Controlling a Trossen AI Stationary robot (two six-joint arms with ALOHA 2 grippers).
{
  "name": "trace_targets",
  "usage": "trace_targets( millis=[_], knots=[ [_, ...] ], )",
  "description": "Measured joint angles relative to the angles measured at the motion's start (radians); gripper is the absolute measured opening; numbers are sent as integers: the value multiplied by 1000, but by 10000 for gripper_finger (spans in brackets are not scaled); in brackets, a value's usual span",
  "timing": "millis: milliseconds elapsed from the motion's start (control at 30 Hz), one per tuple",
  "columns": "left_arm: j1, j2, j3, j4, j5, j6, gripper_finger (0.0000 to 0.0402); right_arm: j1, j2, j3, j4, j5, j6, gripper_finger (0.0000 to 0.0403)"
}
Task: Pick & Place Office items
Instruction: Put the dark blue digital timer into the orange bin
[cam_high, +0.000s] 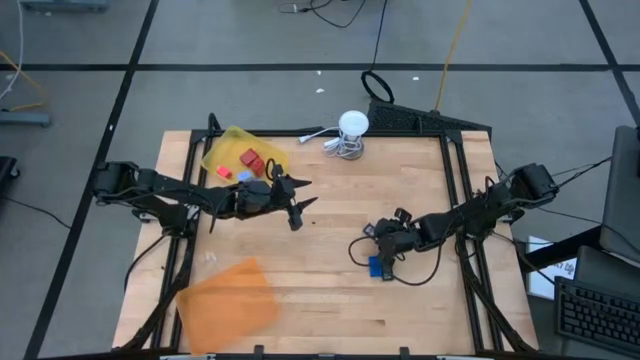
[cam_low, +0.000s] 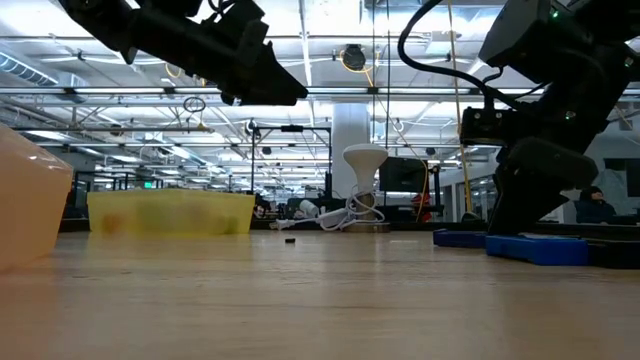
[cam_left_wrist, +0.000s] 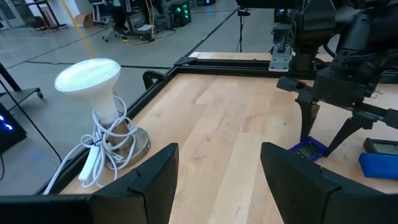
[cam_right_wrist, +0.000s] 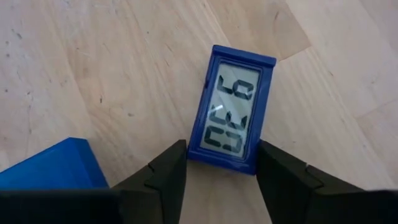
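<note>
Here, right gripper (cam_right_wrist: 217, 171) low over the table (cam_high: 330, 190), fingers (cam_right_wrist: 165, 171) straddling the near end of a flat blue clock (cam_right_wrist: 233, 109), now clamped, left gripper (cam_high: 297, 205) hovering, part open, empty.

2 trays (cam_high: 238, 138), 2 red pcs (cam_high: 250, 158), approx. 3 blue pcs (cam_high: 380, 267), 1 lamp (cam_high: 351, 130), 2 arms.

Bare wood lies open between the left gripper (cam_high: 297, 207) and the right gripper (cam_high: 383, 243). Just beside the right gripper's fingers a blue block (cam_right_wrist: 50, 168) crowds the blue clock (cam_right_wrist: 232, 114).
</note>
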Motion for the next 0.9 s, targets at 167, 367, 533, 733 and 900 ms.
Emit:
trace_targets(
  millis=[167, 367, 533, 733, 900],
  knots=[
    [0, 0, 0, 0, 0, -4, 228, -7, -18, -1, -6, 4, -40, 162],
    [0, 0, -1, 21, 0, -59, 228, -27, -105, -1, -1, 23, -105, 159],
    [0, 0, -1, 99, 0, -207, 228, -35, -208, -1, 21, 68, -204, 159],
    [15, 0, -1, 158, 36, -453, 227, -35, -273, 0, 198, 173, -482, 159],
    [25, 0, -1, 177, 80, -624, 228, -35, -277, 0, 322, 280, -845, 160]
  ],
)
